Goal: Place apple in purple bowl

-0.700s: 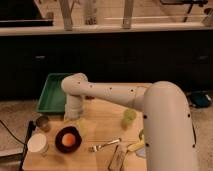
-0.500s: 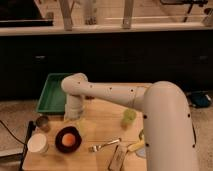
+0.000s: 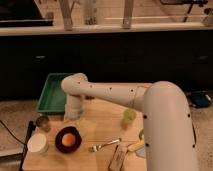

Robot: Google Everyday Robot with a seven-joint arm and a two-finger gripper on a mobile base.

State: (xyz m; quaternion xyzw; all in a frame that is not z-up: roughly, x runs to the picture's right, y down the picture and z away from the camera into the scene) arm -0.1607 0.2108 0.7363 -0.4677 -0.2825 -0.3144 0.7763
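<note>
Hand (image 3: pixel 75 116) hung low over the wooden tabletop (image 3: pixel 102 127), btw. the green plastic tray (image 3: pixel 52 93) & the round dark purple bowl (image 3: pixel 58 140); open or shut, couldn't tell. 1 small round orange-red apple (image 3: pixel 68 139) sat inside that bowl. Cups: 3, i.e. white (image 3: pixel 37 143), small metal (image 3: pixel 42 122), pale green (image 3: pixel 129 117). 1 metal fork (image 3: pixel 104 146).

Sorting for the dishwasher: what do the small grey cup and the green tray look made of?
Small grey cup: dull sheen, likely metal. Green tray: even matte colour, probably plastic. The gripper hangs beside the tray, just behind the purple bowl holding the apple.
</note>
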